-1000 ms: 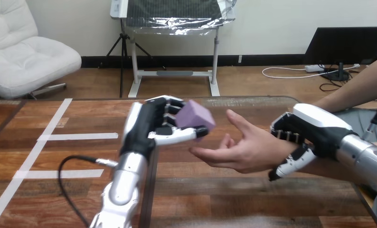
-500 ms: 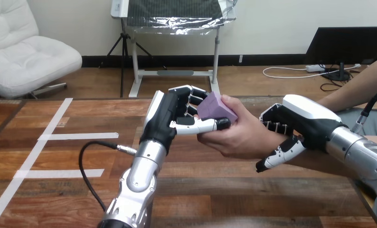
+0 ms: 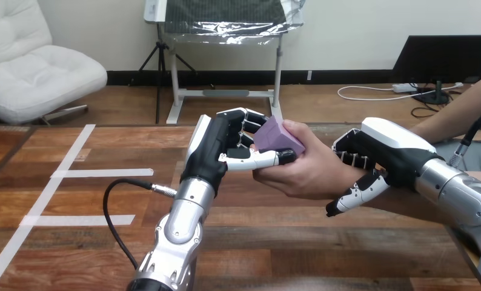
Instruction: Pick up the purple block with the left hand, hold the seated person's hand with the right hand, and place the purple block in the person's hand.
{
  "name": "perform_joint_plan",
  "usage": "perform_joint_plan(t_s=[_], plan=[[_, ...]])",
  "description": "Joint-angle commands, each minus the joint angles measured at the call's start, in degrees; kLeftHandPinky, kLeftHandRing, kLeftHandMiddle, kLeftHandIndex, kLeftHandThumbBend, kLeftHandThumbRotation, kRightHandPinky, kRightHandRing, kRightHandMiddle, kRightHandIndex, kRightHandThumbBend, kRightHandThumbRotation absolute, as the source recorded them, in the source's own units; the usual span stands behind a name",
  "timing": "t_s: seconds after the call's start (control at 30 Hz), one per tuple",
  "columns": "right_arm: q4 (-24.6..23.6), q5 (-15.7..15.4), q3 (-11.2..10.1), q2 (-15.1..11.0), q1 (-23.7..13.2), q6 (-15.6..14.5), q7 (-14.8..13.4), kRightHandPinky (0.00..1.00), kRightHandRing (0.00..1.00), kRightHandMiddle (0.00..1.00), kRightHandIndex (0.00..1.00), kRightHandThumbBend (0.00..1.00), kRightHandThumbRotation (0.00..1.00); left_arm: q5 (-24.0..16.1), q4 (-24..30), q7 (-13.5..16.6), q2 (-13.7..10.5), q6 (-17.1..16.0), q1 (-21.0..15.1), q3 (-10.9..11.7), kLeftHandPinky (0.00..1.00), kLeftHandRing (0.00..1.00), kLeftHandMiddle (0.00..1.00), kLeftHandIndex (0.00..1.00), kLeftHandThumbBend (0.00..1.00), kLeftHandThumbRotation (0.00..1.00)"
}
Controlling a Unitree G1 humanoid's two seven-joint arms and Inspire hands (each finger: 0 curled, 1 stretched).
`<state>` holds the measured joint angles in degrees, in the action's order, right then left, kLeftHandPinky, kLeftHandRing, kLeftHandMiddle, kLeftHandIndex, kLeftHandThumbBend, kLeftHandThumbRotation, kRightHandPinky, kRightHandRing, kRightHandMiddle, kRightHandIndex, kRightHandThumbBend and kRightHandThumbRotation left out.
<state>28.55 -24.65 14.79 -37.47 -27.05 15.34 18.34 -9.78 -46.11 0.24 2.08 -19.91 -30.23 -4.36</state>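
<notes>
Left hand [image 3: 217, 151] + person's hand [image 3: 311, 173] grip purple block [image 3: 275, 138]; right hand [image 3: 386, 151] empty above forearm.

left hand [image 3: 223, 151]: fingers and thumb pinched the purple block [image 3: 277, 136] above the table [image 3: 74, 242] | person's hand [image 3: 305, 173]: cupped against the block, touching it | right hand [image 3: 386, 154]: empty, part-curled above the person's forearm [image 3: 349, 180], not gripping it

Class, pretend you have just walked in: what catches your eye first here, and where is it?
At the centre, the robot's left hand pinches a purple block against the person's hand, which also touches it. To the right, the robot's right hand is part-curled above the person's forearm.
</notes>
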Motion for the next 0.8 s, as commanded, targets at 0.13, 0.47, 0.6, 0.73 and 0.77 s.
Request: perform_joint_plan(t_s=[0.13,0.47,0.6,0.73,0.77], plan=[[-2.60,1.81,-1.67,1.49,-1.21,-0.11,0.16,0.31,0.36,0.41,0.43,0.88,0.15,-1.86,0.72,-1.91,1.55,1.00,-4.45,-3.54,0.31,0.37,0.42,0.47,0.65,0.00],[-2.21,2.14,-1.92,1.64,-1.00,0.25,-0.01,0.31,0.36,0.41,0.42,0.87,0.15,-1.89,1.37,-3.10,1.10,2.00,-3.70,-3.94,0.31,0.37,0.43,0.47,0.66,0.00],[-1.91,2.20,-1.91,1.65,-0.99,0.62,-0.07,0.31,0.35,0.41,0.42,0.87,0.15,-1.21,1.62,-4.08,1.11,2.16,-3.39,-3.71,0.31,0.37,0.43,0.47,0.66,0.00],[-1.86,2.27,-1.94,1.71,-0.90,0.31,0.02,0.31,0.36,0.41,0.43,0.88,0.15,-1.48,3.18,-5.33,0.52,4.02,-2.78,-4.07,0.33,0.41,0.46,0.49,0.68,0.00],[-1.78,2.29,-1.93,1.71,-0.90,0.35,0.03,0.31,0.36,0.42,0.44,0.88,0.16,-1.86,3.57,-5.51,0.26,4.46,-2.67,-4.32,0.37,0.45,0.49,0.52,0.69,0.04]])
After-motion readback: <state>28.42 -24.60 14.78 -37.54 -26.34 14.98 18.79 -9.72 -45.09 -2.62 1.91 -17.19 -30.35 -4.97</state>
